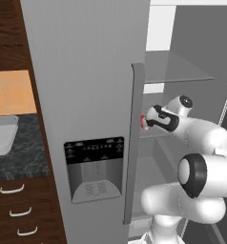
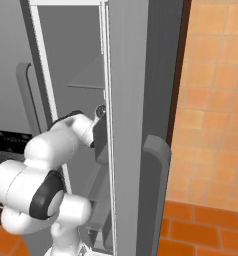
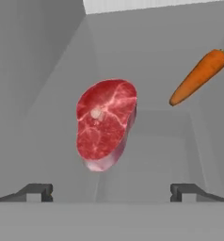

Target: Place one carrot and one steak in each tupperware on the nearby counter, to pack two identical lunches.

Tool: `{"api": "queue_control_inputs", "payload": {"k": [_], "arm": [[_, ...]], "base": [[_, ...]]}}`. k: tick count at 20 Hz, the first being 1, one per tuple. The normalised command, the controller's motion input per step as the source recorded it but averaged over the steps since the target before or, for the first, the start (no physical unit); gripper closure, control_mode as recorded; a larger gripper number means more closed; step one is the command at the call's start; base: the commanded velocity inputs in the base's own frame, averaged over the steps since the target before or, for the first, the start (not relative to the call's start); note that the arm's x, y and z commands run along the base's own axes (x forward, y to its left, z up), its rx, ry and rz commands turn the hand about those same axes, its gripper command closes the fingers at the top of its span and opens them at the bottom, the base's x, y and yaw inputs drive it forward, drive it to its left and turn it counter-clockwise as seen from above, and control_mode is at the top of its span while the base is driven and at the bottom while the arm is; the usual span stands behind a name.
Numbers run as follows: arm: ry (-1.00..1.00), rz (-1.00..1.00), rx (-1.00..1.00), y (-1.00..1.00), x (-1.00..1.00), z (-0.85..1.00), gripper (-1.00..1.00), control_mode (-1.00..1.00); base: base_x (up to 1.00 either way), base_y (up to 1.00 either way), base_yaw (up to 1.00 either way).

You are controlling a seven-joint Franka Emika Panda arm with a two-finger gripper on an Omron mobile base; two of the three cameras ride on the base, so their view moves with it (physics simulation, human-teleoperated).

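In the hand view we see our gripper (image 3: 112, 192) with its two dark fingertips (image 3: 36, 192) spread wide apart at the bottom, nothing between them. Just beyond them a steak (image 3: 106, 123) lies on a clear glass shelf of the fridge, a marbled red-pink slab with a pale spot near its middle. Farther in and off to the right a carrot (image 3: 197, 76) lies at a slant, well apart from the steak, its thick end toward the back wall.

The left base view gives us what the hand view cannot: the arm (image 1: 201, 143) reaches from the lower right into the open fridge interior (image 1: 182, 71), past the edge of a closed grey fridge door (image 1: 87, 95) with a dark dispenser panel (image 1: 94, 169) and a long vertical handle (image 1: 134, 143). That door edge leaves the gripper in view; a small red patch shows right beside the handle at the wrist's end. To the far left we see a strip of the counter (image 1: 15, 157), a light-grey tupperware (image 1: 1, 136) resting on it, and dark drawers (image 1: 20, 209) with curved handles below.

The right base view shows the arm (image 2: 51, 165) going in behind the open fridge door (image 2: 131, 125), which stands edge-on and blocks the shelves; orange wall tiles (image 2: 211, 100) lie beyond.
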Motion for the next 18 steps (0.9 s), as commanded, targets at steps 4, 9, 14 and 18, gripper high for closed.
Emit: {"api": "queue_control_inputs", "payload": {"k": [4,9,14,18], "arm": [[-0.03,0.05,-0.20,0.25,0.03,-0.28,-1.00,-1.00],[0.00,0.00,-0.03,-0.10,0.50,-0.36,-1.00,-1.00],[0.00,0.00,-0.01,0.02,0.61,-0.41,-1.00,-1.00],[-0.03,0.00,-0.05,0.14,0.29,-0.24,-1.00,-1.00]], "base": [[0.00,0.00,0.00],[0.00,0.00,0.00],[0.00,0.00,0.00],[0.00,0.00,0.00]]}}
